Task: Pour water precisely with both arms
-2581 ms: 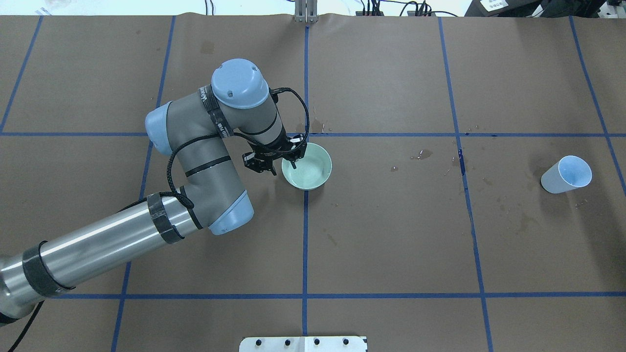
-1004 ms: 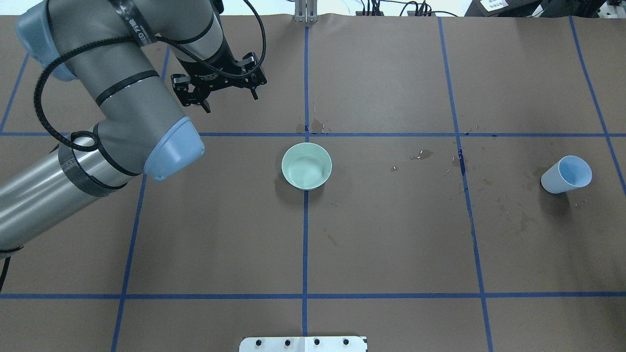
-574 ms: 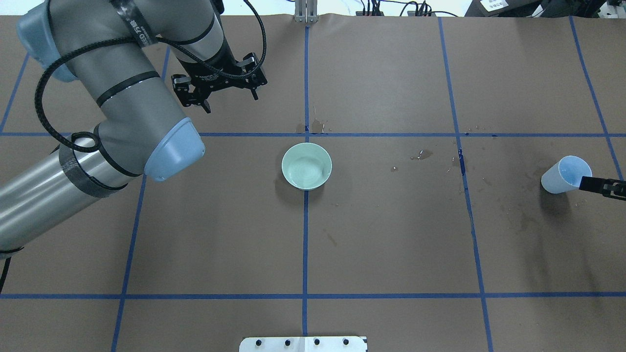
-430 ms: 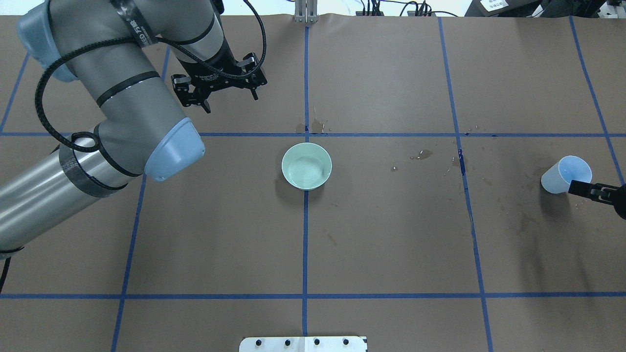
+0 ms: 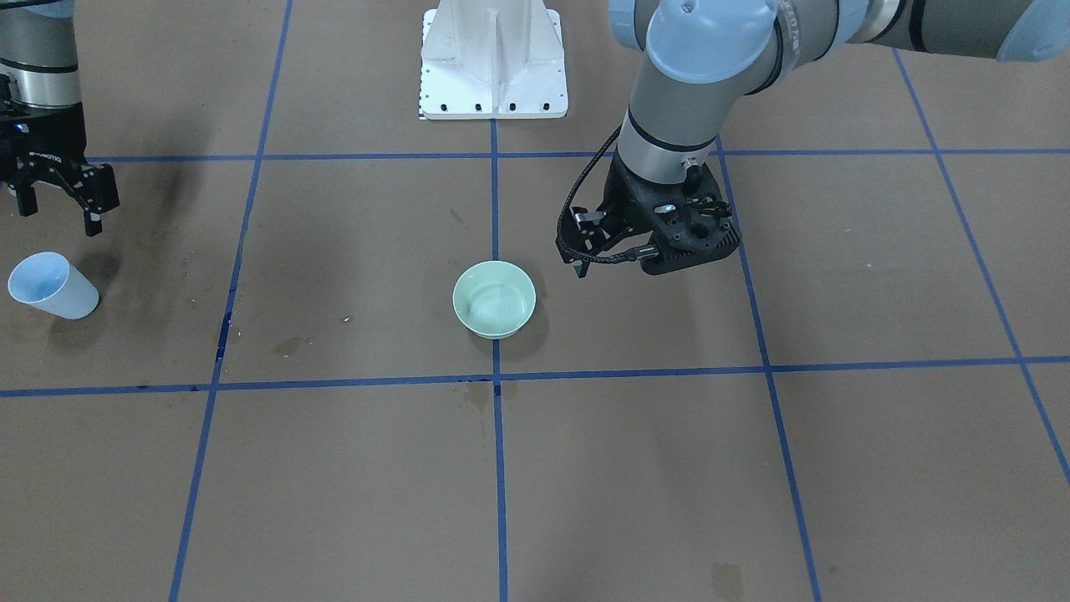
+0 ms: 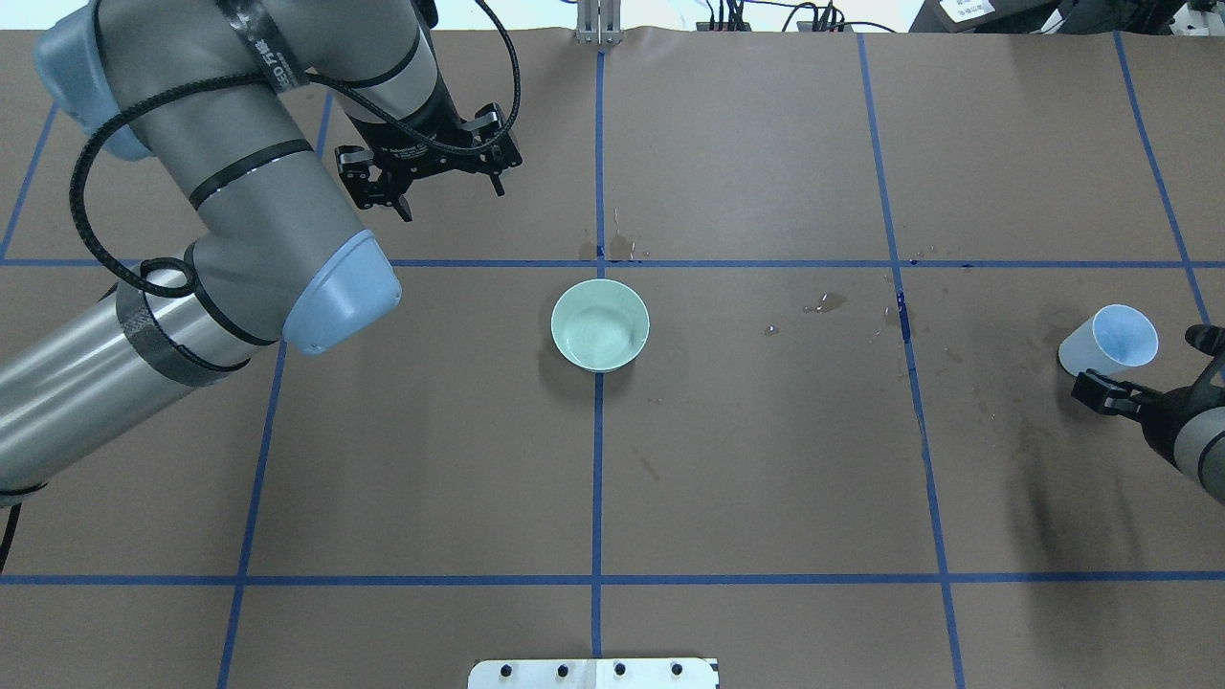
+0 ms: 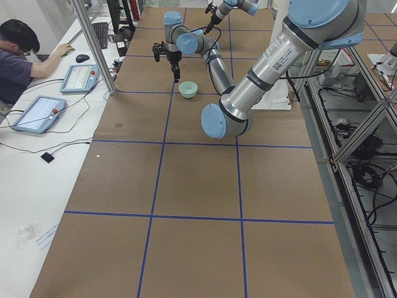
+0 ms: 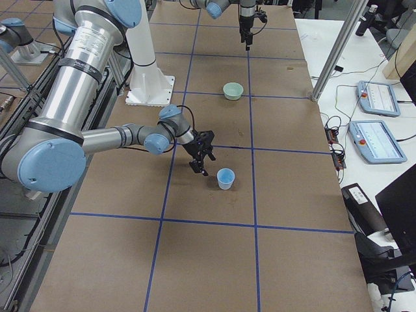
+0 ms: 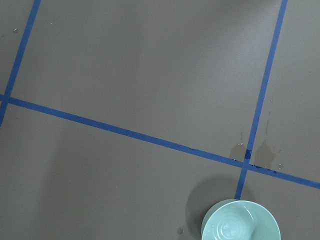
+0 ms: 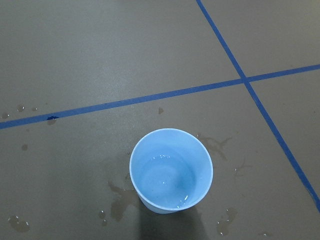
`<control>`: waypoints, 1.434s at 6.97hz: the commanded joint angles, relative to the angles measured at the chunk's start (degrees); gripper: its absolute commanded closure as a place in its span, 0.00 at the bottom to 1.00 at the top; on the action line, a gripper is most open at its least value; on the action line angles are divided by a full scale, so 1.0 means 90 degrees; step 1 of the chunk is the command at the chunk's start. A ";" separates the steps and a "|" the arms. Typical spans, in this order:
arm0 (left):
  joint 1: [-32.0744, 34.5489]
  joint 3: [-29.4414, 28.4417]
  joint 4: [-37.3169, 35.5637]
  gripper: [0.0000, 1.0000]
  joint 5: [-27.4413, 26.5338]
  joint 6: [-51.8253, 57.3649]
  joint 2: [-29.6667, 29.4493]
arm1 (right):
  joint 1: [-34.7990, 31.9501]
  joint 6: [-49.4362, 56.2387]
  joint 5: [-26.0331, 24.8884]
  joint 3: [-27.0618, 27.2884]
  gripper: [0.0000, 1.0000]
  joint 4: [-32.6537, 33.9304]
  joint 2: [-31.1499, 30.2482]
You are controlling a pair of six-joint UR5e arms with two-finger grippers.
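Note:
A pale blue cup stands upright near the table's right end, with a little water glinting at its bottom. A pale green bowl sits at the table's middle, and faint ripples of water show in it. My right gripper hovers open and empty just on the robot's side of the cup; it also shows in the overhead view. My left gripper hangs open and empty above the table, beyond and to the left of the bowl.
Brown paper with a blue tape grid covers the table, marked by wet stains between bowl and cup. The white pedestal stands at the robot's edge. A person sits at a side bench with tablets.
The left gripper left the bowl's rim, rose and swung away to the far left, then stayed still. The right gripper came in from the right edge, open, beside the cup.

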State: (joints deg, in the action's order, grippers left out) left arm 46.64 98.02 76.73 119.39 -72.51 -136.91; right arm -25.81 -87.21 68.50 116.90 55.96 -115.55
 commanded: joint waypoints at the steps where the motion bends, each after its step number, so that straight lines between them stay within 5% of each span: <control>1: -0.0007 -0.0002 0.0000 0.00 -0.0004 0.0000 0.0007 | 0.0465 -0.0464 -0.0938 -0.0544 0.00 0.0003 0.0123; 10: -0.0055 -0.0051 0.0010 0.00 -0.0013 0.0000 0.0095 | 0.0964 -0.0495 -0.2913 -0.1571 0.00 -0.0017 0.0768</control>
State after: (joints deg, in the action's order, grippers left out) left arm 46.17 97.61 76.80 119.27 -72.51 -136.13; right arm -17.59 -91.67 43.33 103.91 55.84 -109.43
